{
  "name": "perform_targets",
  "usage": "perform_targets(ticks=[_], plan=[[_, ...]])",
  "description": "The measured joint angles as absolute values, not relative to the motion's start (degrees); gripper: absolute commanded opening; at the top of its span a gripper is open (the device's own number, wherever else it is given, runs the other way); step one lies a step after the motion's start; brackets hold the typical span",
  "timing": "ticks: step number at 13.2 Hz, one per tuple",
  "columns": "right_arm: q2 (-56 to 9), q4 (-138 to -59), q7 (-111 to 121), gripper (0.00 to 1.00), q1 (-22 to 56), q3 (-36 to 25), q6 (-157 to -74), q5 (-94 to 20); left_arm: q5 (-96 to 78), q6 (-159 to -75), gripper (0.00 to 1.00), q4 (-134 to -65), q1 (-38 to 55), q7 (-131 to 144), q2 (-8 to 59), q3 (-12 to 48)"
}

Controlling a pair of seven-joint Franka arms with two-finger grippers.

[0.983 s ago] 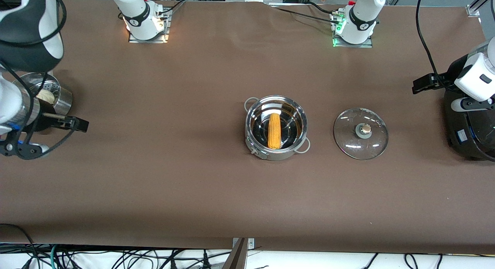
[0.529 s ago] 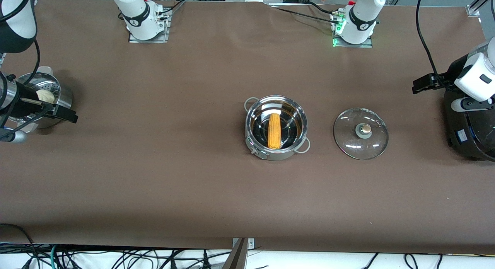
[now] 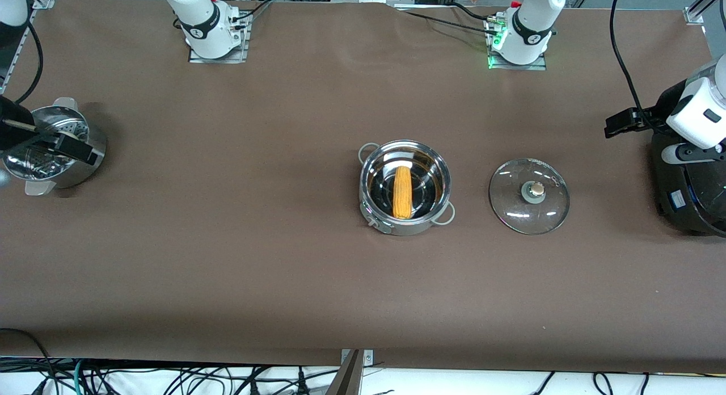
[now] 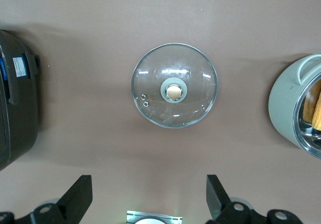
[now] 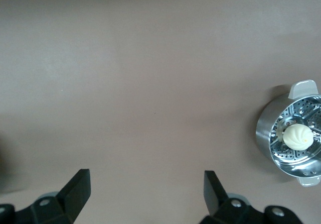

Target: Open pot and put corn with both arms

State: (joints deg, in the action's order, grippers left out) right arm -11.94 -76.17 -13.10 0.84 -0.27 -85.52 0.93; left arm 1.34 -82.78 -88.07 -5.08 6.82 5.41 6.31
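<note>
The steel pot stands open at mid-table with the yellow corn cob lying inside it. Its glass lid with the tan knob lies flat on the table beside it, toward the left arm's end. My left gripper is open and empty, up in the air at that end; its wrist view shows the lid, the pot's edge and the corn. My right gripper is open and empty, raised over the steamer basket.
The perforated steamer basket holds a white bun at the right arm's end of the table. A large black round appliance stands at the left arm's end, also seen in the left wrist view.
My right arm has drawn back toward its end of the table, and its gripper now hangs over the steamer basket. The left arm, pot, corn and lid have not moved.
</note>
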Motion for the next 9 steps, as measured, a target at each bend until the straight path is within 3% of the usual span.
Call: perform_targets(ticks=[9], plan=[[-7.4, -83.8, -6.2, 1.00, 0.7, -1.2, -86.1, 0.9, -1.9, -82.5, 1.00, -88.2, -5.1, 6.8, 5.7, 6.3]])
